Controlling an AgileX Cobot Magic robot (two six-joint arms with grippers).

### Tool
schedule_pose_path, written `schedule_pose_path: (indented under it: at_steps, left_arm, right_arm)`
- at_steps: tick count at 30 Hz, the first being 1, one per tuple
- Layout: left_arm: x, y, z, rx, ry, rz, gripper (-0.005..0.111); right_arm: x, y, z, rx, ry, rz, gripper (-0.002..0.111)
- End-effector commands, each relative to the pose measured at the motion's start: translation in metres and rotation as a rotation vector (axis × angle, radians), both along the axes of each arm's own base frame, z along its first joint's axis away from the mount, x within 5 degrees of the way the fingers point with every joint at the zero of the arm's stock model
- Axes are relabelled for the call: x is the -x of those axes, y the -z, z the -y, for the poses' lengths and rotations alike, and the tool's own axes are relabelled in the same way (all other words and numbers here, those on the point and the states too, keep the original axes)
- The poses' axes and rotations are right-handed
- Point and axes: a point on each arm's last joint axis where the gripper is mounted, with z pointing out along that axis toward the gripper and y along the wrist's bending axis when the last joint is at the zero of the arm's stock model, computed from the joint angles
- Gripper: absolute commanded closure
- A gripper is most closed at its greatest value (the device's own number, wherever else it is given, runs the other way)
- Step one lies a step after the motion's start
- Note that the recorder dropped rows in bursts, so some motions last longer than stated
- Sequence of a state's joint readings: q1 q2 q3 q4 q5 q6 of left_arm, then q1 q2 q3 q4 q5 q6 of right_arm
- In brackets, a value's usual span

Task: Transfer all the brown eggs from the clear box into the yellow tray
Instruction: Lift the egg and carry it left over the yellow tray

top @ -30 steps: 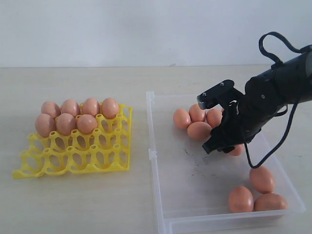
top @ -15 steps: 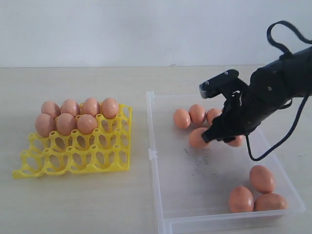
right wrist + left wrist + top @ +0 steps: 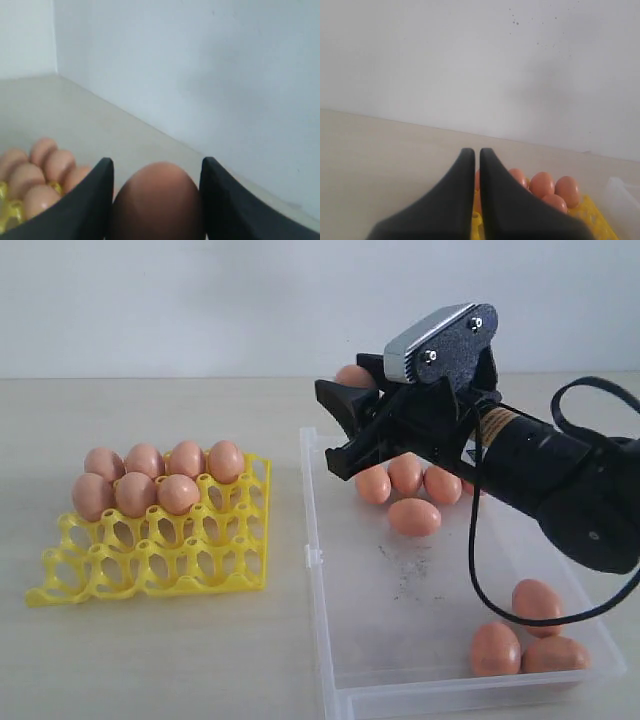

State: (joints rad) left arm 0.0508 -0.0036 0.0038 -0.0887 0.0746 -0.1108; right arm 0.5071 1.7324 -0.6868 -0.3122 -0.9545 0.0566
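My right gripper (image 3: 343,408) is shut on a brown egg (image 3: 353,374), held in the air over the far left corner of the clear box (image 3: 400,680). In the right wrist view the held egg (image 3: 157,202) fills the gap between the black fingers (image 3: 95,200). Several brown eggs (image 3: 414,516) lie at the far end of the box, and three more eggs (image 3: 537,605) at its near right corner. The yellow tray (image 3: 150,565) on the left holds several eggs (image 3: 135,492) in its two back rows. My left gripper (image 3: 474,152) is shut and empty, with the tray's eggs (image 3: 542,184) beyond it.
The box sits on a pale tabletop (image 3: 150,660) against a white wall. The right arm's black cable (image 3: 480,580) loops over the box. A gap of bare table separates the tray from the box's left wall (image 3: 312,560).
The right gripper closed on an egg in the far cluster, lifted it out of the box and swung up and to the left. The tray's eggs have not moved.
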Motion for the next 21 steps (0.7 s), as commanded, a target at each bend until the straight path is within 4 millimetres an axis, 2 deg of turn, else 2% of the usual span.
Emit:
schedule_pose_path:
  at_steps: [1, 6, 8, 19, 21]
  left_arm:
    - [0.0, -0.002, 0.0, 0.002, 0.005, 0.006, 0.103]
    - [0.0, -0.002, 0.0, 0.002, 0.005, 0.006, 0.103]
    - [0.0, -0.002, 0.0, 0.002, 0.005, 0.006, 0.103]
    - [0.0, -0.002, 0.0, 0.002, 0.005, 0.006, 0.103]
    - [0.0, -0.002, 0.0, 0.002, 0.005, 0.006, 0.103]
  right_arm:
    - [-0.001, 0.01, -0.014, -0.1, -0.136, 0.07, 0.109]
    - [-0.025, 0.035, -0.052, -0.048, -0.407, 0.101, 0.109]
    - [-0.04, 0.041, -0.063, -0.076, -0.439, 0.078, 0.109]
    - [-0.082, 0.094, -0.089, -0.15, -0.474, -0.039, 0.109]
    - [-0.085, 0.098, -0.092, -0.155, -0.49, -0.049, 0.109]
